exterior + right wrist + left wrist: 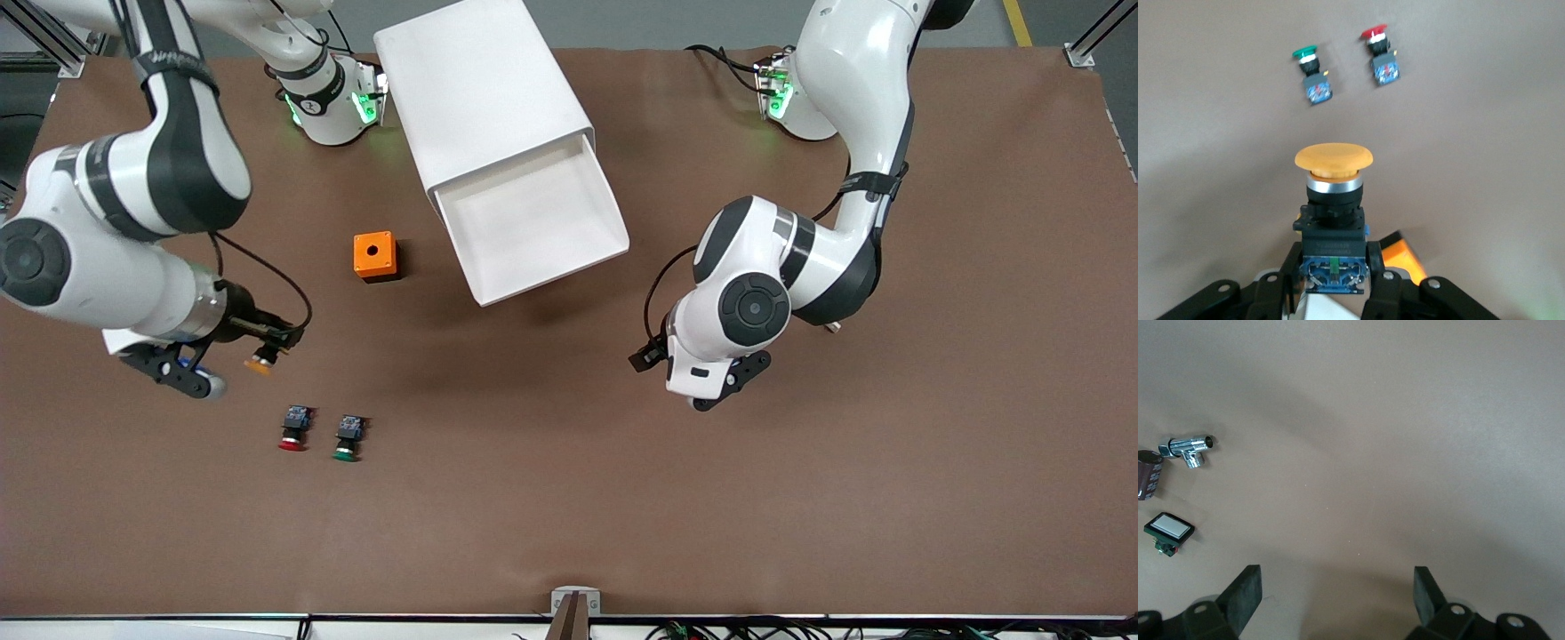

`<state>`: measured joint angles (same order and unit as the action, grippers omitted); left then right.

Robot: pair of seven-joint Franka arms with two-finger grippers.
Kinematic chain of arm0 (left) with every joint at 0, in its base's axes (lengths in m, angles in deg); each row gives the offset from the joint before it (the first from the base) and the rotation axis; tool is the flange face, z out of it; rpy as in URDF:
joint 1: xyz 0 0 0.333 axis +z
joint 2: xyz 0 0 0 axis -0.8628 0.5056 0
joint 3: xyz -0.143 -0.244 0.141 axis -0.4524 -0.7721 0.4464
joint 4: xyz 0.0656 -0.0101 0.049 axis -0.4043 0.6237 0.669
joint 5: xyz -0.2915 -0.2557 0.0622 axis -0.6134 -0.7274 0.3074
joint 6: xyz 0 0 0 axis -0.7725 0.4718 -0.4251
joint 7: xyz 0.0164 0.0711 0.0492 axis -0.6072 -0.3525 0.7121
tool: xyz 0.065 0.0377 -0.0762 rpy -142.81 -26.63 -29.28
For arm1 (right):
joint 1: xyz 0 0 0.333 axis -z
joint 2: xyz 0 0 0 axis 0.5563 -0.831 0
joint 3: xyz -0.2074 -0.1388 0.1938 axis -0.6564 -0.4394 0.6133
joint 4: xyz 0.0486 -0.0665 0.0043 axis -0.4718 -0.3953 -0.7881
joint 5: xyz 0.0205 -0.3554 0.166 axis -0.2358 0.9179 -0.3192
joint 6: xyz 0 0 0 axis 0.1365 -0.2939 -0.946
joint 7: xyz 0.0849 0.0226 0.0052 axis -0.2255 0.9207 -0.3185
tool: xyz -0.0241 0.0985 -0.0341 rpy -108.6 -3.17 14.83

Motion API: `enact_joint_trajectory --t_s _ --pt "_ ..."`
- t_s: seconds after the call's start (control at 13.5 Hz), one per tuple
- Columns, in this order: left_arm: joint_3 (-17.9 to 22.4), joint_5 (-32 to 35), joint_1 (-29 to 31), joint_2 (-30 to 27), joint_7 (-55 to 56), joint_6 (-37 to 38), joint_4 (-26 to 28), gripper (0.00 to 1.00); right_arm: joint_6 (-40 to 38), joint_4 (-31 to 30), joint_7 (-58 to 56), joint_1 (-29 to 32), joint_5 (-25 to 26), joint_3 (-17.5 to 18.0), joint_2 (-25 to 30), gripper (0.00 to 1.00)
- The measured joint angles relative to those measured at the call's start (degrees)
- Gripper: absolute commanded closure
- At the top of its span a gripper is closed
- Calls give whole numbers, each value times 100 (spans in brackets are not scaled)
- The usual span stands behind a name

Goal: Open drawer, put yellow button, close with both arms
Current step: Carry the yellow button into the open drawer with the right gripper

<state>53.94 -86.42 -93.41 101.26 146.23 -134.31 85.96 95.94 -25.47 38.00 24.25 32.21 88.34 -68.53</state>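
Observation:
The yellow button point(1333, 160) is held by its black and blue body in my right gripper point(1333, 267), which is shut on it. In the front view the right gripper point(274, 341) carries the yellow button point(260, 363) above bare table at the right arm's end, over a spot close to the red and green buttons. The top drawer point(582, 191) of the white cabinet point(480, 89) is pulled out, and nothing shows inside it. My left gripper point(645, 357) hangs open over bare table beside the drawer. Its fingers point(1245, 593) have nothing between them.
A red-capped button point(293, 428) and a green-capped button point(348, 437) lie side by side on the brown table. An orange box point(375, 256) sits beside the drawer. The left wrist view shows a chrome fitting point(1188, 447), a brown cylinder point(1148, 475) and a white switch point(1168, 528).

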Motion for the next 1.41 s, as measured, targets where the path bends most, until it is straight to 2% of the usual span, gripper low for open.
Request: enact_joint_trajectory --t_s 0.37,0.67,1.11,1.41 --pt "-15 0 -24 0 -65 -32 1 1 -290 -15 2104 -829 -196 18 348 95" --pt "-29 0 -139 0 -580 -136 1 1 -227 -54 3856 -1595 -342 27 457 95" --pt "-33 0 -245 0 -815 -144 1 0 881 -423 5613 -2475 -358 24 391 95" --pt "-36 0 -276 0 -815 -144 2 0 1641 -511 6496 -2966 -362 25 79 95"
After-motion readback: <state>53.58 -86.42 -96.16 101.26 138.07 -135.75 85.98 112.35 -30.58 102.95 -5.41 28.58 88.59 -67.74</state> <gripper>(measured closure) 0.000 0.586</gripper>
